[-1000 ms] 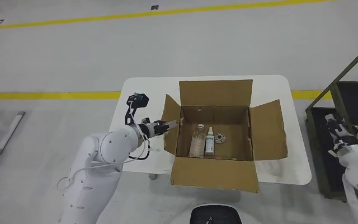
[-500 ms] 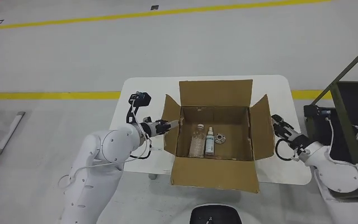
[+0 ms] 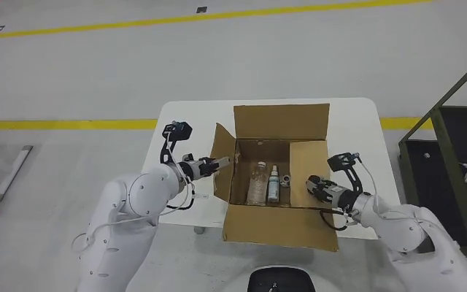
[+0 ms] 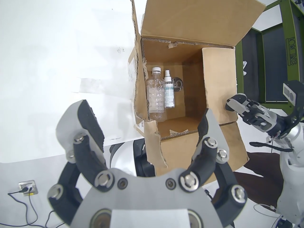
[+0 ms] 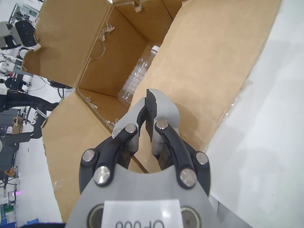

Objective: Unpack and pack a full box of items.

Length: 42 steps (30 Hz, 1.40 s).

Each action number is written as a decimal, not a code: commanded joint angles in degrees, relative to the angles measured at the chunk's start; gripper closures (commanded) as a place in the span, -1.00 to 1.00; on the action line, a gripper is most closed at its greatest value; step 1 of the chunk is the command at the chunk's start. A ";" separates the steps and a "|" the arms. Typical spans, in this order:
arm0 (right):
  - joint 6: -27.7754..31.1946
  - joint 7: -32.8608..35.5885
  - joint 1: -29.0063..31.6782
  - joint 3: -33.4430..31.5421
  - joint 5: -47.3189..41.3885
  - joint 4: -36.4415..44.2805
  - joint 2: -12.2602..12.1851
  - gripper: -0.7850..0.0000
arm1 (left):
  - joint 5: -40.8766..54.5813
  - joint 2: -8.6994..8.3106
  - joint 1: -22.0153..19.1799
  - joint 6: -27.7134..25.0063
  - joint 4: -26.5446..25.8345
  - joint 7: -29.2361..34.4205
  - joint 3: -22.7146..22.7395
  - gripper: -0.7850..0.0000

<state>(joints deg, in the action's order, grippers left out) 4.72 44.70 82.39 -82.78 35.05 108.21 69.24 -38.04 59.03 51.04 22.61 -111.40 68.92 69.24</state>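
Note:
An open cardboard box [image 3: 281, 223] stands on the white table [image 3: 361, 117]. On its floor lie a clear plastic bottle [image 3: 257, 184] [image 4: 155, 93] [image 5: 137, 77], a small spray bottle [image 3: 273, 184] [image 4: 169, 88] and a round metal part [image 3: 287, 179] [image 4: 177, 84]. The box's right flap [image 3: 306, 174] [image 5: 213, 48] is folded inward over the opening. My right gripper [image 3: 315, 184] [image 5: 147, 100] [image 4: 234, 102] is shut and rests against that flap. Beside the upright left flap [image 3: 222, 160] [image 4: 139, 77], my left gripper [image 3: 223, 161] [image 4: 144, 119] stands open, with the flap's torn edge between its fingers, ungripped.
A green cart [image 3: 438, 139] [image 4: 273, 48] stands just off the table's right end. The box's far flap [image 3: 281, 120] lies flat outward, and the near flap [image 3: 284, 228] hangs over the front. Bare table lies left of the box [image 4: 59, 48].
My right arm swung in from the cart side and pushed the right flap from lying outward to folded over the box. The left arm has barely moved.

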 commanded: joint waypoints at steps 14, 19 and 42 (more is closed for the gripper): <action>-7.96 -8.52 -0.04 -10.10 -14.73 1.90 -0.24 1.00 | -1.96 -0.97 6.58 2.79 -2.98 -2.91 6.99 1.00; -14.71 -12.14 -1.26 -14.91 -27.80 -2.42 0.16 1.00 | -2.70 -0.90 8.31 3.97 0.20 -3.63 6.06 1.00; -21.00 -10.76 -22.90 -11.26 -59.83 -34.30 1.31 1.00 | 3.69 4.99 -9.12 -2.22 13.07 -5.53 -17.57 1.00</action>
<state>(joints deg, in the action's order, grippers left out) -16.58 34.21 60.35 -94.55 -24.85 74.78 70.52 -34.68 63.65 42.67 20.71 -98.99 63.39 52.97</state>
